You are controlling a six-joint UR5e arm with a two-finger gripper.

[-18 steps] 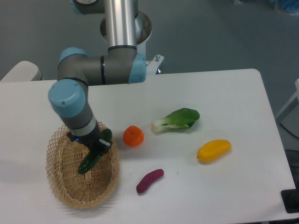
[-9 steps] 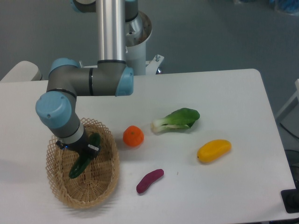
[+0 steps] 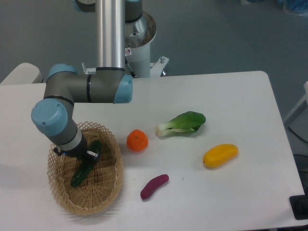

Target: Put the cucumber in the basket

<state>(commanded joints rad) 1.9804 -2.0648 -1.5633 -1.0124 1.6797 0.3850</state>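
The dark-green cucumber (image 3: 85,165) hangs tilted inside the tan wicker basket (image 3: 108,190) at the table's front left, its lower end down near the basket floor. My gripper (image 3: 88,156) is over the basket and shut on the cucumber's upper part. The fingers are mostly hidden behind the wrist and the cucumber. I cannot tell whether the cucumber's lower tip touches the weave.
An orange fruit (image 3: 137,140) sits just right of the basket. A purple eggplant-like piece (image 3: 154,186) lies in front of it. A bok choy (image 3: 183,123) and a yellow mango-like fruit (image 3: 220,155) lie further right. The arm's base column (image 3: 110,33) stands at the back.
The arm has swung left and a little lower, carrying the cucumber from the basket's right rim to over its middle. The other things have not moved.
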